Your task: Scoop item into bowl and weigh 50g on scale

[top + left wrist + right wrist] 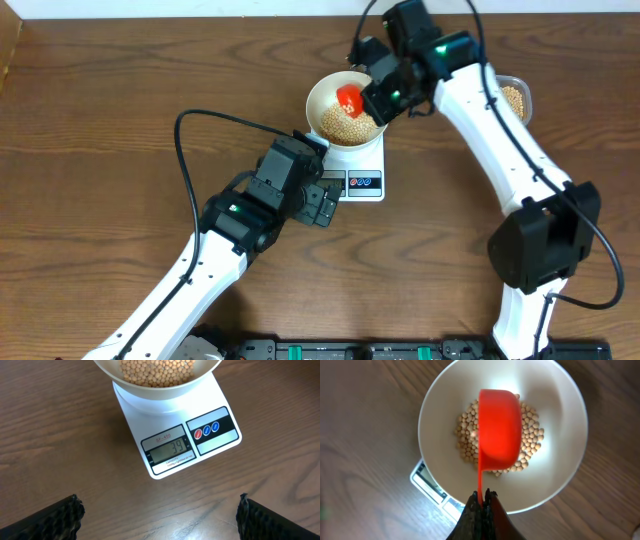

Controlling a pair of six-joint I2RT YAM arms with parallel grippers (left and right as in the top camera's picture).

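Holding a red scoop (500, 430) over the bowl (165, 392) of beans (155, 372)
Nearest, the left gripper (160, 510) hangs wide open before the scale (220, 442), whose display (170, 450) reads 39 under the label SF-400; the bowl sits on it; the right gripper (484, 497) pinches the scoop's handle above; a clear tub (515, 98) stands beyond.

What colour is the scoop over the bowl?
The scoop is red-orange; the right wrist view shows it best.

The left wrist view's top edge cut off the bowl (155, 392). In the right wrist view, the red scoop (499, 427) covered some beans (465, 435) and the bowl hid most of the scale (427, 481).
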